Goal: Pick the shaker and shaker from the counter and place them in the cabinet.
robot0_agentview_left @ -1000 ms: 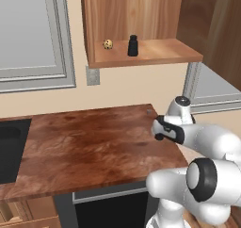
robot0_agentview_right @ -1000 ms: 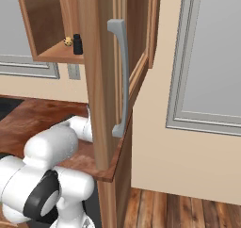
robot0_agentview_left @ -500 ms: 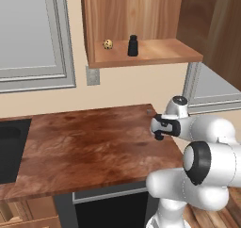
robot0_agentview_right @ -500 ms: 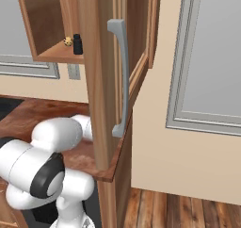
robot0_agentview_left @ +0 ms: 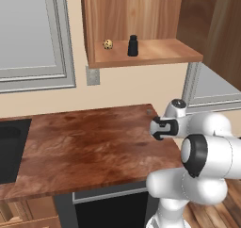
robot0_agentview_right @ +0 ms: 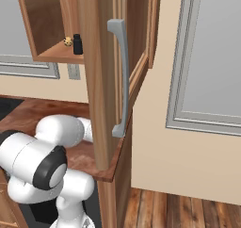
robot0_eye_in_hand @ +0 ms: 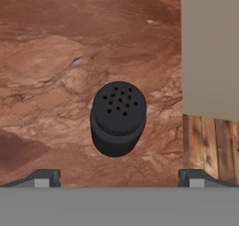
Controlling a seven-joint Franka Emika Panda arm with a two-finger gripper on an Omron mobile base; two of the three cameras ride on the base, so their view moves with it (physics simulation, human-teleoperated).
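Below the wide-spread jaws, between their tips, a black shaker (robot0_eye_in_hand: 118, 118) upright on the counter (robot0_eye_in_hand: 51, 57).

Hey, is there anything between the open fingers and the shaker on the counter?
No. In the hand view the fingers flank the shaker from above, with just bare counter around it.

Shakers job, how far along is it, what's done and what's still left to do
About halfway. One shaker already stands on the cabinet shelf, beside a small speckled ball. The second shaker is upright on the counter, seen from above in the hand view, with the open gripper over it and nothing held. Left: grasp this one, lift it and set it on the shelf.
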